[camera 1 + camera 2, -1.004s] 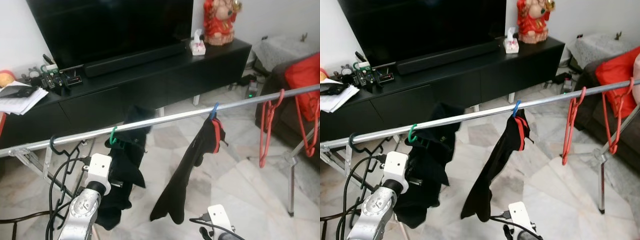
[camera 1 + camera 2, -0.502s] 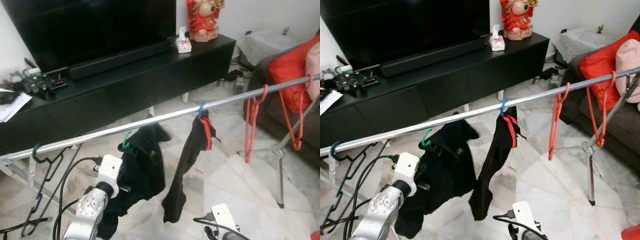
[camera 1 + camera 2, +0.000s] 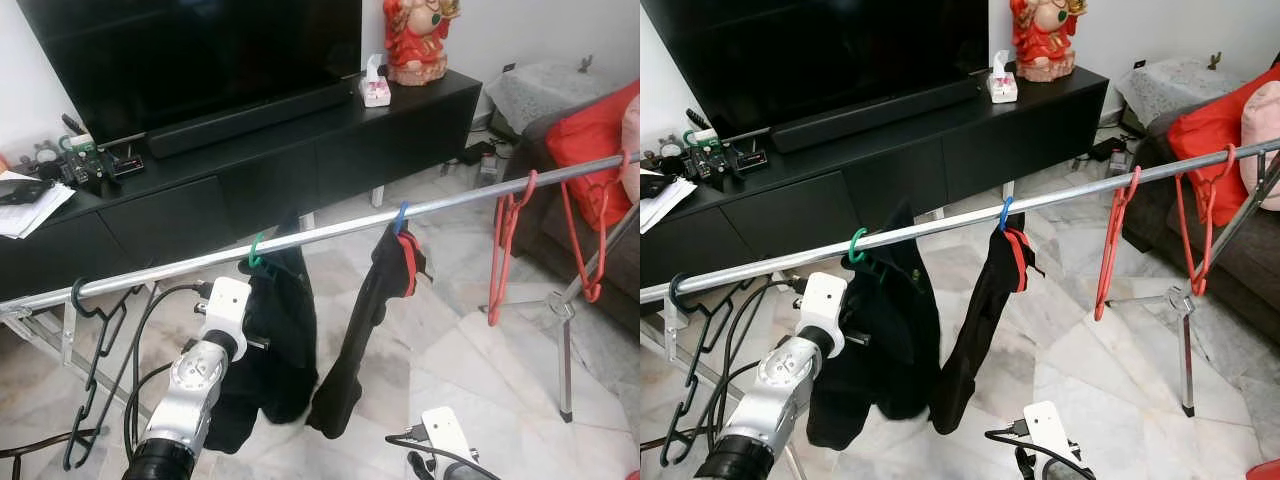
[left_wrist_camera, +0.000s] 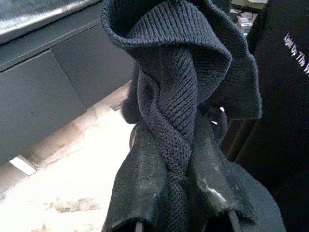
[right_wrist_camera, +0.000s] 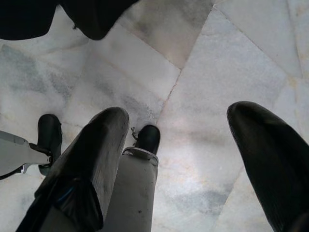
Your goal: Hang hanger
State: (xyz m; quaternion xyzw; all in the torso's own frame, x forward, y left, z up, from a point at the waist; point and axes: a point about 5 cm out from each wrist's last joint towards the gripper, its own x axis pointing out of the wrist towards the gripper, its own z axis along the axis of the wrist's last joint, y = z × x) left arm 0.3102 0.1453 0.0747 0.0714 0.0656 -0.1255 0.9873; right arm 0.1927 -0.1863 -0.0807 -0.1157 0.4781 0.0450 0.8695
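The left end effector [image 4: 181, 193] is pinching a dark ribbed knit garment [image 4: 178, 72], apparently on the green plastic hanger [image 3: 255, 255] hooking the long silver metal rail [image 3: 330, 232]; a black-and-red garment [image 3: 375, 320] is crowding just beside it, while the right end effector [image 5: 188, 159] is hanging spread over the marble floor [image 5: 193, 63].

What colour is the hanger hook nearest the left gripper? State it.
Green hanger hook, clearest in the right eye view, on the metal rail.

Home living room; television [image 3: 200, 45], sofa [image 3: 585, 200], drying rail [image 3: 330, 233]

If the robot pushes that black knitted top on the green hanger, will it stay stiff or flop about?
Probably floppy: the black knitted top bunches into twisted folds between the left gripper fingers. It would likely swing too, since only the green hanger hook rests on the rail.
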